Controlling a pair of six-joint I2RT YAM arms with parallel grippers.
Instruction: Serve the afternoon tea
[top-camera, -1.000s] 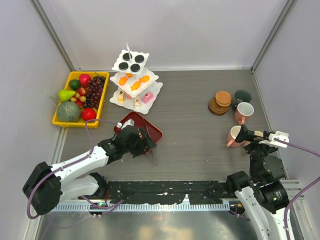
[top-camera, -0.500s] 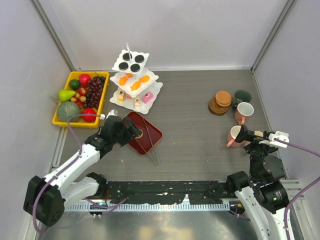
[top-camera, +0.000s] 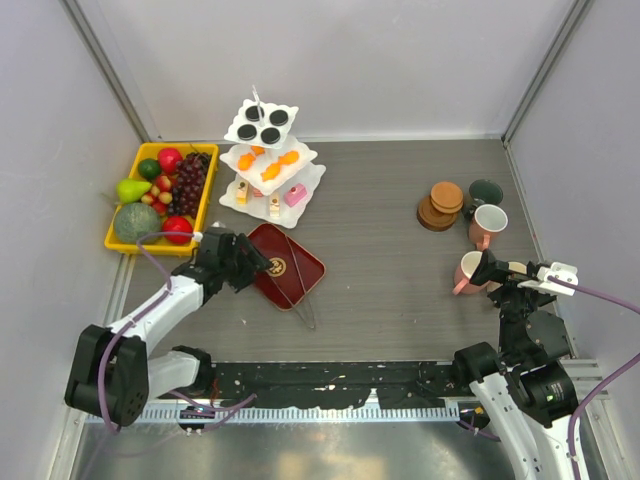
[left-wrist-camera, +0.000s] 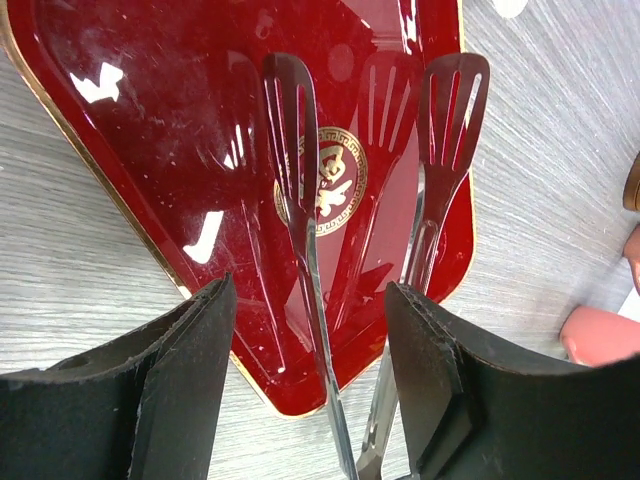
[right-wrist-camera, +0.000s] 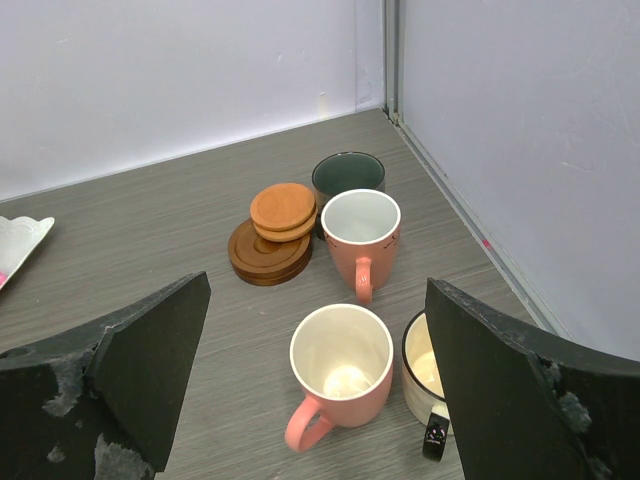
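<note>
Leftward had slid the left gripper (top-camera: 250, 265), its jaws apart astride slotted metal tongs (left-wrist-camera: 300, 200) on a glossy red tray (top-camera: 305, 258). The right gripper (top-camera: 490, 270) gaped wide over empty ceramic mugs (right-wrist-camera: 341, 360) beside stacked round coasters (right-wrist-camera: 272, 235) — farther back, the scalloped white stand (top-camera: 268, 160) held pastries (top-camera: 272, 168).

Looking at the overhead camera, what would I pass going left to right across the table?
yellow fruit tray → white three-tier stand → brown coasters → mugs. The red tray is left out because it overlaps the stand's span.
</note>
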